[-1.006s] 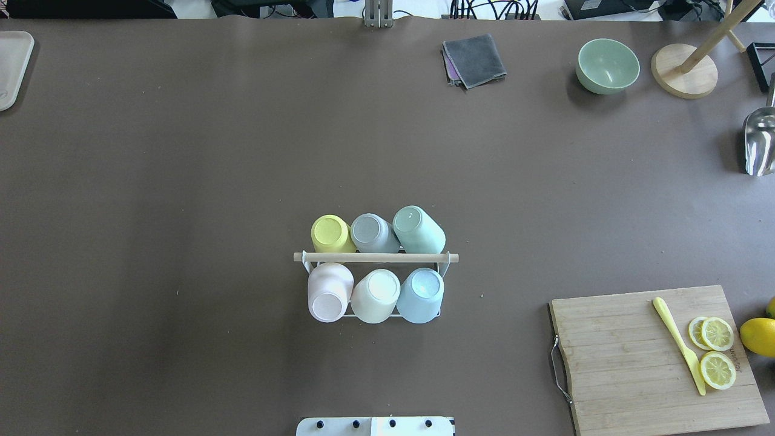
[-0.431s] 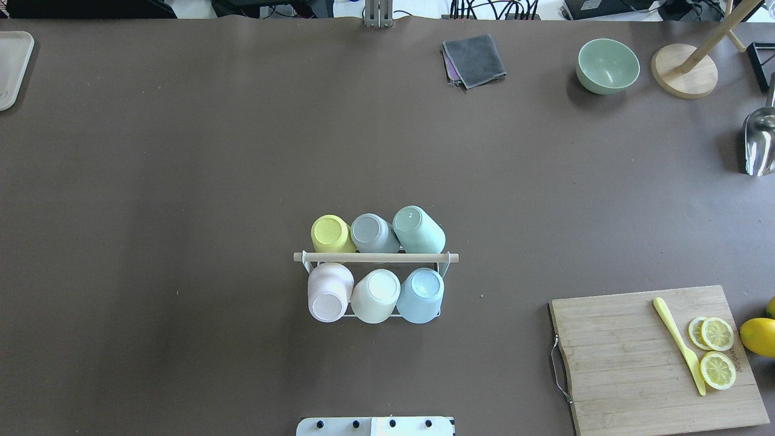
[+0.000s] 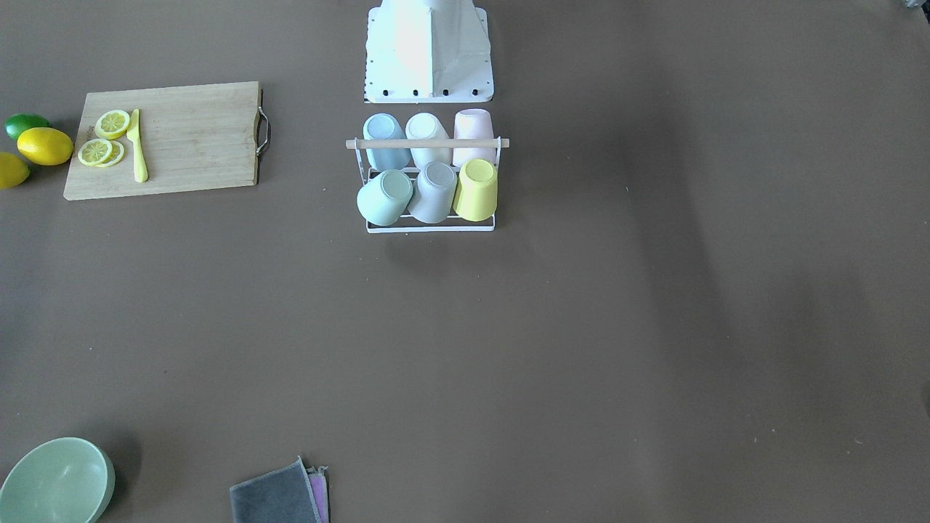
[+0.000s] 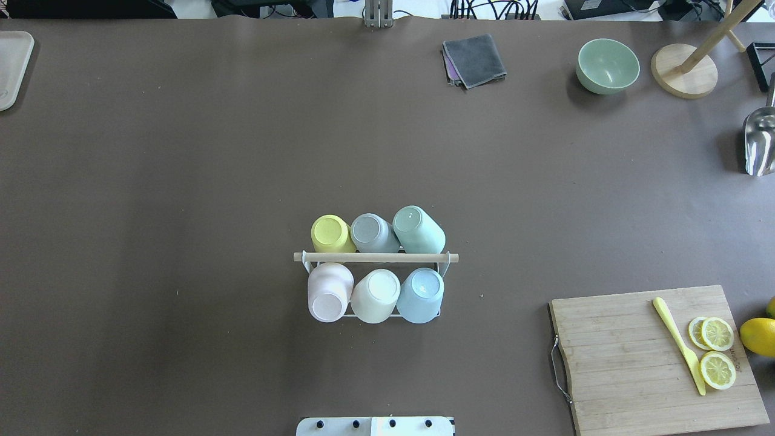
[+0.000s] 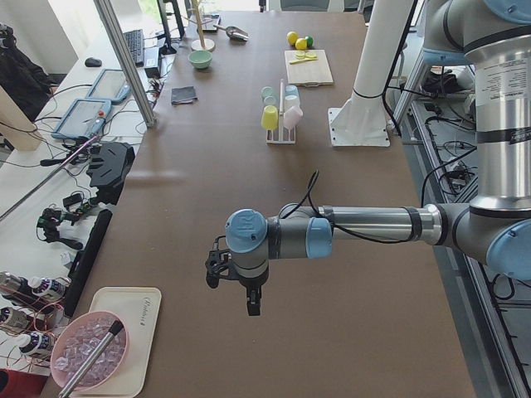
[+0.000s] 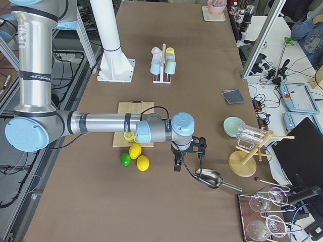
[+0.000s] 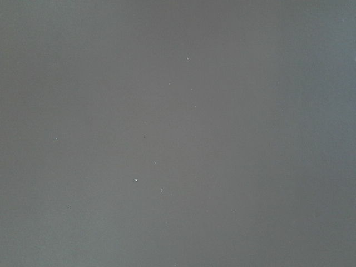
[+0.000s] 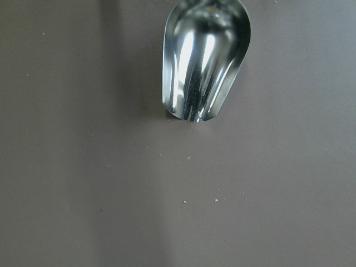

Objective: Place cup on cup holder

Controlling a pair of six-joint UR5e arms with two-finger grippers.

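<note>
Overhead exterior: cups point(image 4: 375, 295) unmoved on the cup holder point(image 4: 375, 257); cannot tell spread of left fingers point(image 5: 251, 303), right fingers point(image 6: 177, 164).

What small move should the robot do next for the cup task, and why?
Probably no move at all. The white wire cup holder with a wooden rod handle already carries six upturned pastel cups, three in each row, and no free peg shows.
</note>
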